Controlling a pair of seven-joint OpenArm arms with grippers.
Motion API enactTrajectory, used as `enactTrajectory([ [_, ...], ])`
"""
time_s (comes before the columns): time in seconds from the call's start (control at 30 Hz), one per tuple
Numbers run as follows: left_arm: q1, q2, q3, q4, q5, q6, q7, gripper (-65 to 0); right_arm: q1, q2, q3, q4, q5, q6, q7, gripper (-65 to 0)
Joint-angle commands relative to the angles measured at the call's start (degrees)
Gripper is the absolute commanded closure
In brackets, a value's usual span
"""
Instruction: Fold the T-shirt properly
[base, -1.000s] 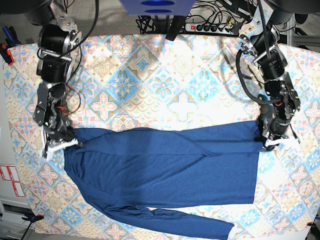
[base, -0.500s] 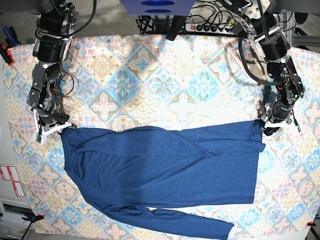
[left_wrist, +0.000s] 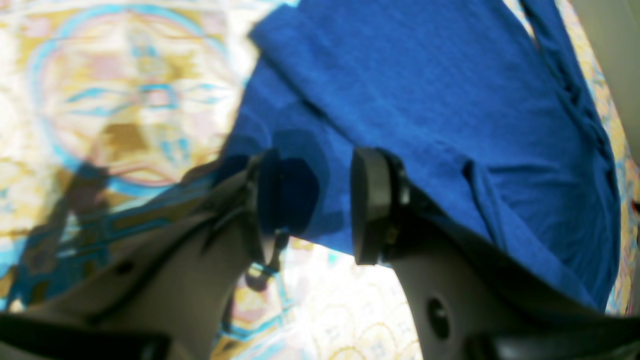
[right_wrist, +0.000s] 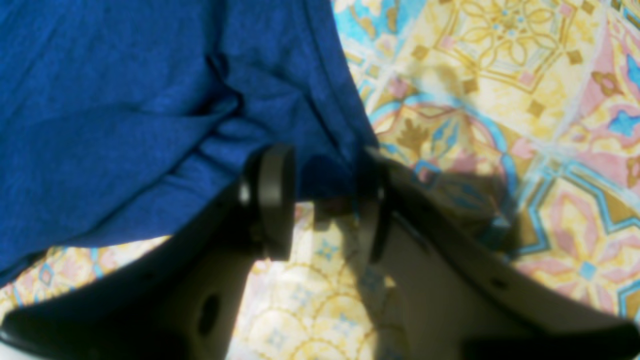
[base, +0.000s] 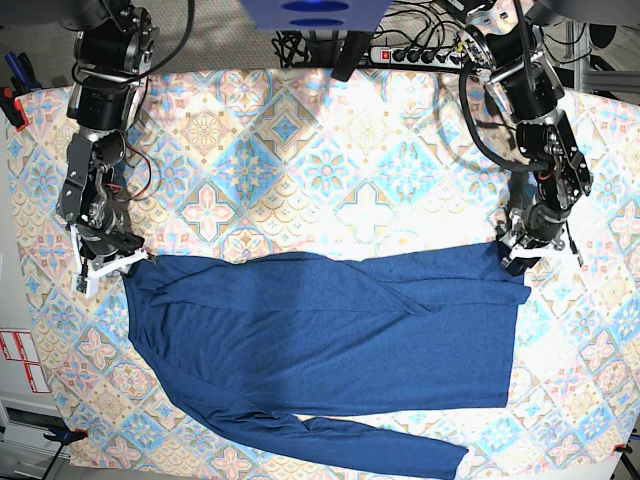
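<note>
The dark blue long-sleeved T-shirt (base: 330, 330) lies flat and spread sideways across the patterned cloth. One sleeve is folded over its body and the other sleeve (base: 350, 440) trails along the near edge. My left gripper (base: 520, 252) hovers at the shirt's far right corner, jaws apart. In the left wrist view this gripper (left_wrist: 315, 205) holds nothing, and the T-shirt (left_wrist: 425, 100) lies beneath it. My right gripper (base: 100, 265) is at the far left corner, also open. In the right wrist view its gap (right_wrist: 325, 200) shows only the T-shirt's (right_wrist: 125, 100) edge below.
The pastel diamond-patterned cloth (base: 330, 170) covers the whole table. A power strip (base: 420, 55) with cables lies by the left edge, near the front. Bare cloth stretches behind the shirt. The trailing sleeve's cuff (base: 455, 462) reaches almost to the front edge.
Both grippers have opened and let go of the shirt's far corners. They have drawn back a little toward the far side. The shirt's far edge has settled flat.
</note>
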Motion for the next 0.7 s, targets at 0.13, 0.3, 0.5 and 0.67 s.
enactTrajectory([
  [0.13, 1.70, -0.18, -0.41, 0.96, -0.95, -0.48, -0.48, -23.2, 1.03, 0.85, 0.15, 1.07, 0.37, 0.24, 1.11, -20.3],
  [0.3, 2.58, -0.18, -0.41, 0.87, -4.12, -0.39, -0.92, -23.3, 1.21, 0.85, 0.15, 1.07, 0.37, 0.24, 1.11, -20.3],
  [0.5, 2.14, -0.26, -0.41, -1.33, -4.38, -0.39, -1.01, -23.3, 1.21, 0.85, 0.06, 1.07, 0.37, 0.24, 1.11, -20.3],
  [0.67, 1.09, -0.44, -0.50, -6.43, -4.47, -0.39, -1.89, -23.2, 1.21, 0.85, 0.06, 1.16, 0.28, 0.24, 1.11, -20.3],
])
